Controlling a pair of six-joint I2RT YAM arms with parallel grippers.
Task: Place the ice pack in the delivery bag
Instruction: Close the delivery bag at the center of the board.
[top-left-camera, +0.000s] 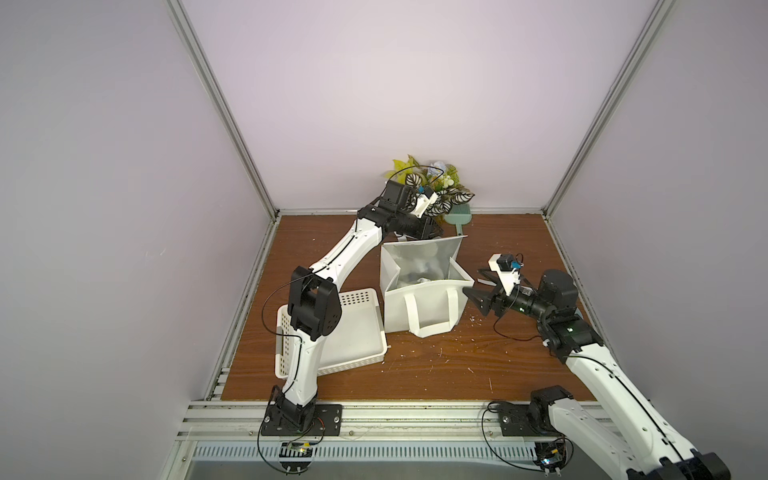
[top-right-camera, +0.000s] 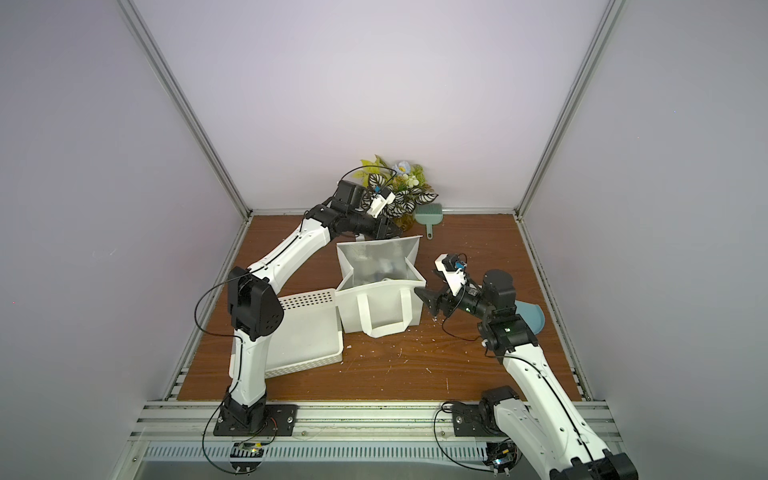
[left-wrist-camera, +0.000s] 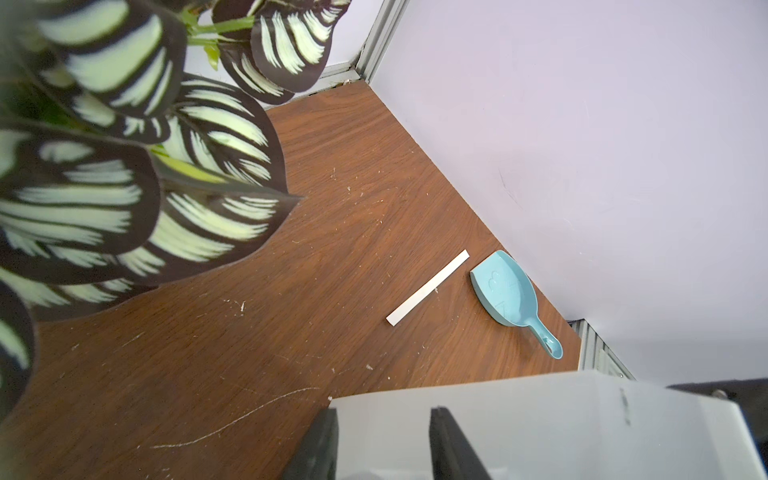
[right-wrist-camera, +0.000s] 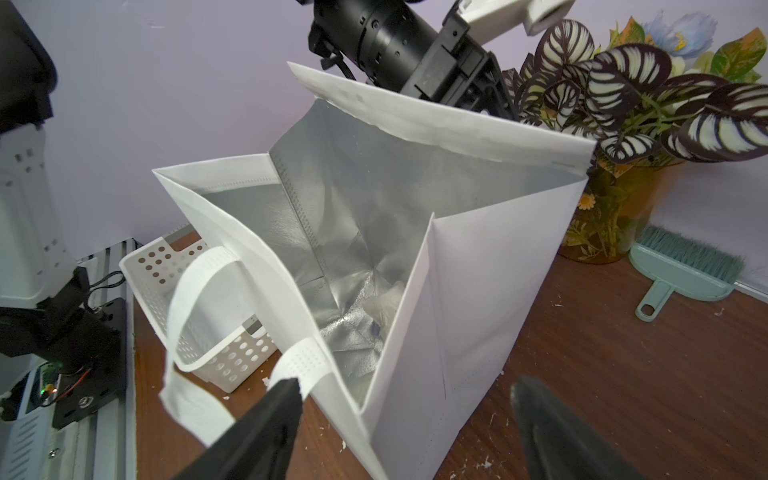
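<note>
Basket (top-left-camera: 359, 298) at 8 o'clock shows only its bare floor, just beside the delivery bag (top-left-camera: 399, 309) standing open mid-table (top-left-camera: 457, 365); the ice pack (right-wrist-camera: 384, 305) lies on the bag's foil floor, clearest from the right wrist. Right gripper (top-left-camera: 471, 281) hangs wide and unloaded off the bag's 3 o'clock corner, bare wood toward 5; left gripper (top-left-camera: 435, 232) is part-open at the 12 o'clock flap, can't tell if it pinches. Plant (top-left-camera: 432, 187) and brush (top-left-camera: 582, 214) crowd the back edge; scoop (left-wrist-camera: 509, 291) and white strip (left-wrist-camera: 428, 289) at 3 o'clock show together only from the left wrist.
</note>
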